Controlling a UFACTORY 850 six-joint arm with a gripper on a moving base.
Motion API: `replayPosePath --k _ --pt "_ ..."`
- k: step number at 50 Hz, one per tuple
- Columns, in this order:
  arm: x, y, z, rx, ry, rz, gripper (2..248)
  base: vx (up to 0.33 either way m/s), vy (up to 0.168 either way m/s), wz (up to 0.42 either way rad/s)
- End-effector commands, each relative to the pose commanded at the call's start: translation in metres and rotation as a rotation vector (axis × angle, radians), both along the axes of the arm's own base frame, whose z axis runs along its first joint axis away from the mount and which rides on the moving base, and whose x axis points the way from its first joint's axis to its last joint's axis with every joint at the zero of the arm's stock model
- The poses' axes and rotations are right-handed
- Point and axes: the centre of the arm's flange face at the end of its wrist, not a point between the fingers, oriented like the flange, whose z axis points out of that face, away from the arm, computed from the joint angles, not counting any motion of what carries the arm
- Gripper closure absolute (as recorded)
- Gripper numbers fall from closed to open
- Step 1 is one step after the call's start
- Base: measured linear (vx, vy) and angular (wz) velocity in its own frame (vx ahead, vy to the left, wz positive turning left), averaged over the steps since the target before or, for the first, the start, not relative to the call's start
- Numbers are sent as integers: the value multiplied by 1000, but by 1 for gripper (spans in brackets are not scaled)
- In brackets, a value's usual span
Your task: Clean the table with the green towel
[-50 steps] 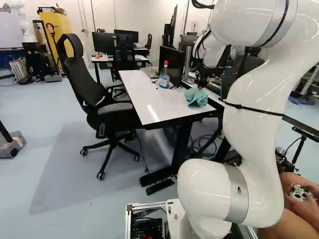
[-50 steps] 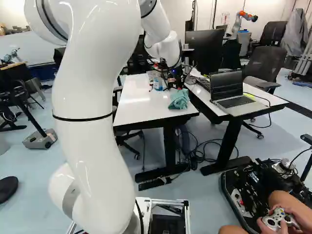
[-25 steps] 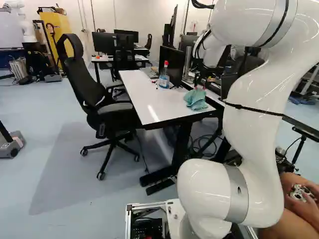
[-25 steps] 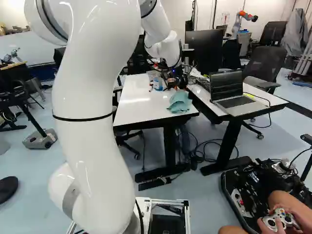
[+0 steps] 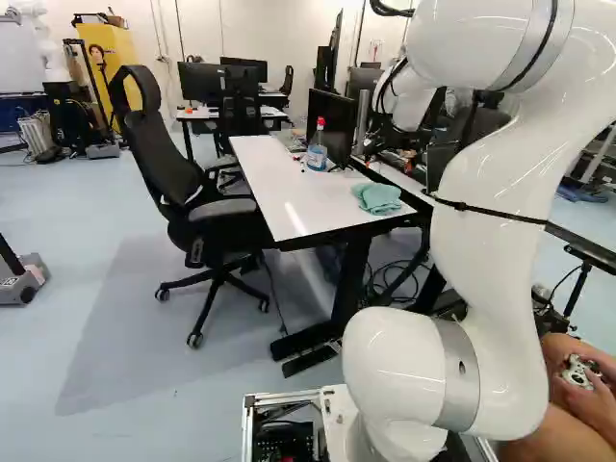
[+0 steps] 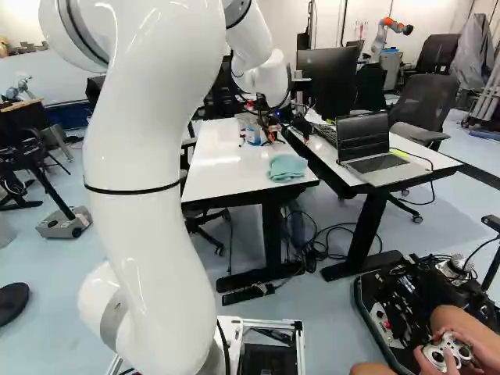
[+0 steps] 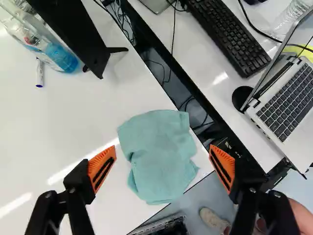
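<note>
In the left base view the white arm (image 5: 491, 207) rises right of the middle, and the towel (image 5: 378, 199) lies low and loosely folded on the white table (image 5: 289, 197), close to its near right corner. Farther along that table stand the bottle (image 5: 317, 156), red at the top, and the monitor (image 5: 331, 125); the chair (image 5: 159, 159) is at the table's left side. In the right base view the gripper (image 6: 290, 136) hangs beyond the towel, and the laptop (image 6: 379, 160) sits open on the second table (image 6: 433, 170), near the keyboard (image 6: 326, 134). In the wrist view the gripper (image 7: 163, 151) is spread wide, its orange pads (image 7: 101, 168) well apart and clear of the towel, which lies ahead between them, reaching the table's edge. The marker (image 7: 39, 73) lies beside the bottle.
</note>
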Motion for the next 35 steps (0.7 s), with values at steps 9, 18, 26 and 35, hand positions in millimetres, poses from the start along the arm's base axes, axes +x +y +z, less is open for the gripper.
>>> replayPosePath --k 9,18,26,35 --pt "0 0 0 0 0 0 3 0 0 0" --pt "0 0 0 0 0 0 3 0 0 0" --pt "0 1 0 0 -1 1 3 0 0 0" --pt "-2 3 -2 -2 -7 4 3 0 0 0"
